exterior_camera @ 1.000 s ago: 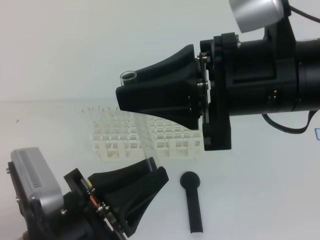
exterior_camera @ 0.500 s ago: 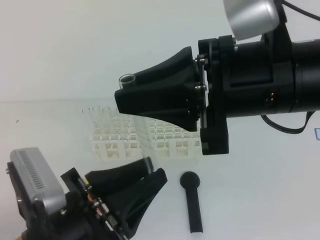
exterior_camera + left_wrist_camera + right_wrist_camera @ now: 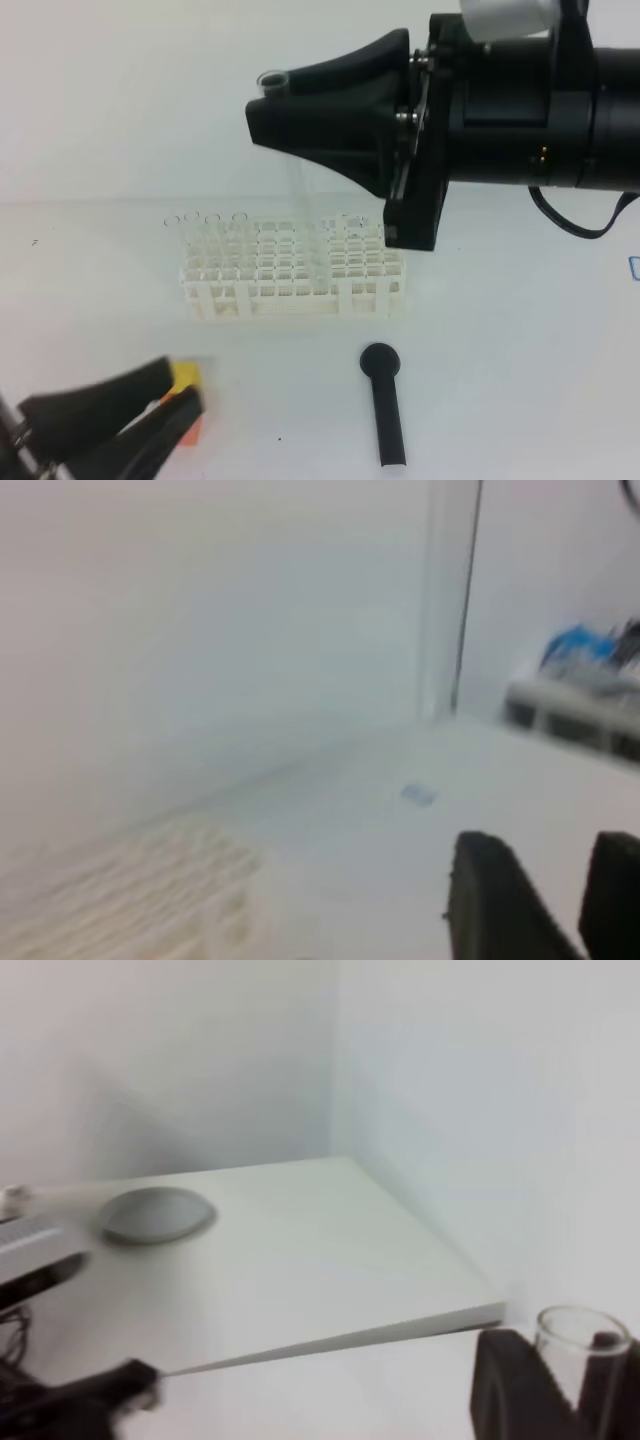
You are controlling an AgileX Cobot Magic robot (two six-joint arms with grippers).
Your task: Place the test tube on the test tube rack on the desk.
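Observation:
My right gripper [image 3: 262, 108] hangs high over the desk [image 3: 520, 340], shut on the upper end of the clear test tube [image 3: 300, 190]. The tube slants down, and its round bottom hangs just above the white test tube rack [image 3: 295, 268]. In the right wrist view the tube's open rim [image 3: 582, 1328] shows between the black fingers [image 3: 508, 1385]. My left gripper [image 3: 185, 386] is low at the front left corner, open, with nothing between its fingers [image 3: 490, 905].
Several other clear tubes [image 3: 205, 232] stand in the rack's back left holes. A black round-headed stick [image 3: 385, 400] lies in front of the rack. A yellow and orange cube [image 3: 186, 376] sits by the left fingertips.
The left gripper let go of the tube's lower end, opened and drew back down-left. The right gripper rose with the tube, which now hangs steeper over the rack.

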